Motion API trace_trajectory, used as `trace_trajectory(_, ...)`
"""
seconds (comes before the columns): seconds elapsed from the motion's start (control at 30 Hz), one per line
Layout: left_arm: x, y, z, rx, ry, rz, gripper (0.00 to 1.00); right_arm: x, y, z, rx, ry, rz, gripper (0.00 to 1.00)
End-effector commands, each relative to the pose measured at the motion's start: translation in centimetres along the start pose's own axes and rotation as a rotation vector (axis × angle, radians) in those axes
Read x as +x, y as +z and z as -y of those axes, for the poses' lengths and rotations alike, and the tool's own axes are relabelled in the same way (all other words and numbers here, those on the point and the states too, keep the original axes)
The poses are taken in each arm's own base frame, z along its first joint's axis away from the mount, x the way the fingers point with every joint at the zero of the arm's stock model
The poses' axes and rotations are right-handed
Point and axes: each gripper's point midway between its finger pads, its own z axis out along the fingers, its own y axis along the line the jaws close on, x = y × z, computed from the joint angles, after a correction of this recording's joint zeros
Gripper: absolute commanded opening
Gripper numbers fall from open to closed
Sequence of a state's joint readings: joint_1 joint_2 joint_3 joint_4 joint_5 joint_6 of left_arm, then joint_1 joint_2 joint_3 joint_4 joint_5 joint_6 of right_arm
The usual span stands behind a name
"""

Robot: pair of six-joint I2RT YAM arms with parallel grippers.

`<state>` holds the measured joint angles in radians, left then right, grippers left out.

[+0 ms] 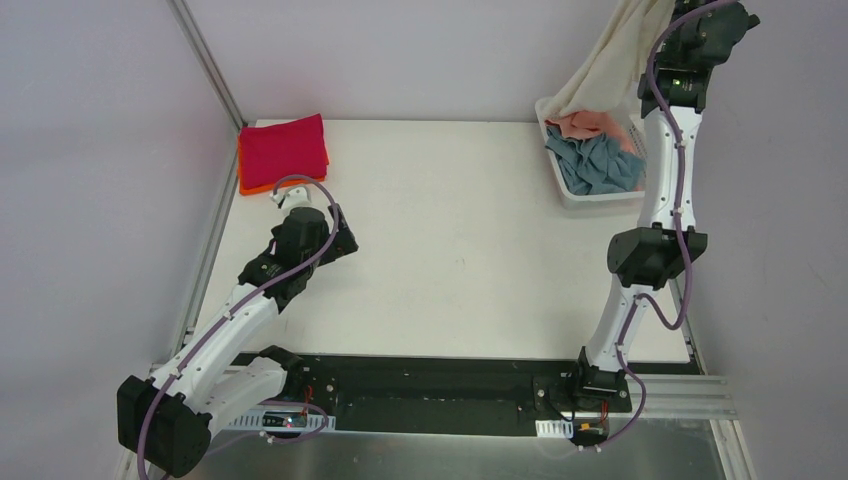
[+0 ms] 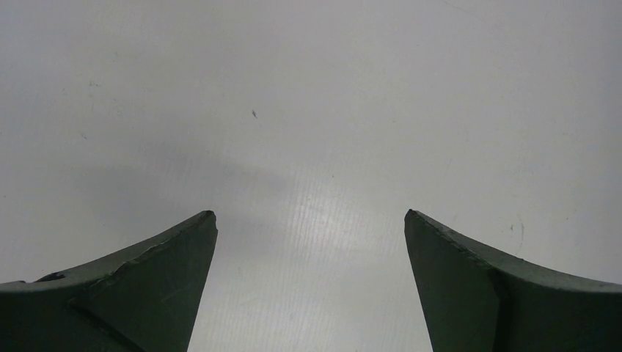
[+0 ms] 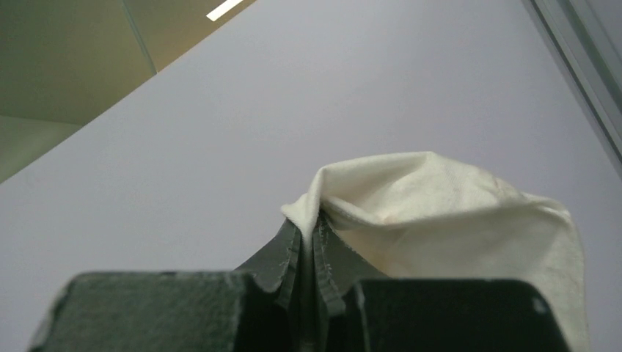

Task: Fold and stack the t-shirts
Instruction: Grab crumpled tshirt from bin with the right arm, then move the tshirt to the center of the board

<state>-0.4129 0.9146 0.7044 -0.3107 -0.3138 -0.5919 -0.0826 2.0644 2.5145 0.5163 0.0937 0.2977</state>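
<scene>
Pressed fully together at the right gripper [image 3: 306, 229], with a fold of the cream-white t-shirt [image 3: 447, 213] pinched between the dark fingers. Lifted high above the white mesh basket [image 1: 560, 186], with the rest of that cloth hanging down in one long drape to the basket's far left corner.

Spread wide apart at the left gripper [image 2: 310, 214], with nothing between the fingers and only bare surface below. Placed well to the left of the basket and a little nearer to the arm bases.

Inside the basket, a crumpled salmon pink t-shirt [image 1: 590, 124] at the far end and a crumpled grey-blue t-shirt [image 1: 600, 166] just beside it on the near side. Far to the left of the basket, along the same far edge, a folded crimson red t-shirt [image 1: 282, 148] lying on a folded orange t-shirt [image 1: 262, 186].

Under the basket, a matt white table [image 1: 470, 250] with a few small dark specks. Behind the basket, a plain lilac-grey wall [image 1: 400, 50]; far to its left, a slanted metal post [image 1: 205, 60].
</scene>
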Motion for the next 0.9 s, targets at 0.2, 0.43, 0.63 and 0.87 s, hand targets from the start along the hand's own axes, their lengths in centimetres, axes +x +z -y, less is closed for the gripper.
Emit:
trace_trajectory(0.2, -0.6, -0.7, 1.0, 0.058, -0.033, 0.019, 0.99, -11.2, -2.8, -14.6, -0.281, 0.187, 0.060, 0.00)
trace_trajectory(0.43, -0.4, -1.3, 1.5, 0.097, -0.044, 0.012, 0.99, -9.6, -6.8, -22.4, -0.401, 0.338, -0.151, 0.00)
trace_trajectory(0.63, -0.2, -2.4, 1.3, 0.126, -0.066, 0.016, 0.99, -5.7, -9.5, -25.1, -0.432, 0.405, -0.291, 0.00)
trace_trajectory(0.87, 0.6, -3.7, -0.1, 0.112, -0.107, 0.025, 0.99, 0.7, -16.0, -26.1, -0.434, 0.507, -0.540, 0.00)
